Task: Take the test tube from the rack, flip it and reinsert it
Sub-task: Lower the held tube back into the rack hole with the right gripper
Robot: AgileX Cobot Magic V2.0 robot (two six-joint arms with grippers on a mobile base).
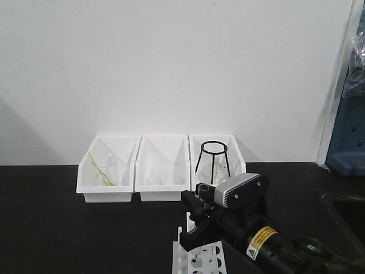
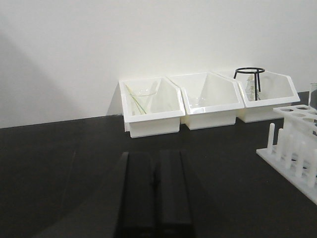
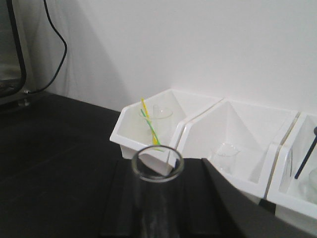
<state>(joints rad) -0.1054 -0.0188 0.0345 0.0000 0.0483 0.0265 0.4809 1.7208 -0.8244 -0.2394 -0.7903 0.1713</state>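
Note:
The white rack [image 1: 201, 258] stands at the front edge of the black table, its top plate of round holes partly under my right arm. My right gripper [image 1: 198, 212] hovers just above and behind it, shut on the test tube [image 3: 157, 163]. The tube's open rim points up between the black fingers [image 3: 130, 198]. In the left wrist view the rack [image 2: 292, 144] is at the right, pegs on its near side, with a clear tube [image 2: 313, 96] rising at the frame edge. My left gripper [image 2: 154, 154] hangs shut and empty over bare table, left of the rack.
Three white open-front bins [image 1: 161, 194] line the wall. The left one holds a beaker with yellow-green sticks [image 1: 104, 168], the middle a small beaker [image 1: 157, 173], the right a black wire tripod [image 1: 213, 161]. Blue equipment [image 1: 349, 137] stands at the far right.

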